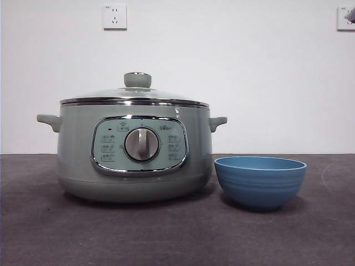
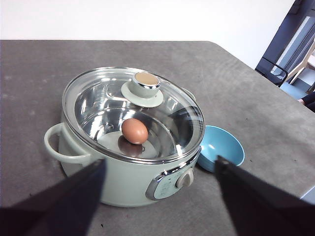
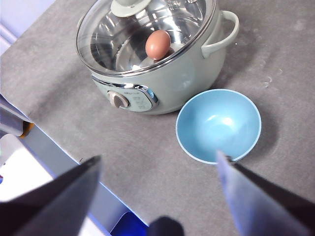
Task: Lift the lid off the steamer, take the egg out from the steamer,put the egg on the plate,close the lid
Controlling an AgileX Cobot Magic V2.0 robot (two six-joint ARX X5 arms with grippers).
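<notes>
Two grippers hung above a grey table (image 1: 166, 233), where the steamer (image 1: 136, 152) stood with the lid (image 2: 133, 115) seated on its rim. Just beside the steamer sat the plate (image 1: 260, 181), empty, while the egg (image 2: 134, 131) lay inside the steamer under the glass. The left gripper (image 2: 160, 172) and right gripper (image 3: 157, 164) each had jaws spread wide, holding nothing.
</notes>
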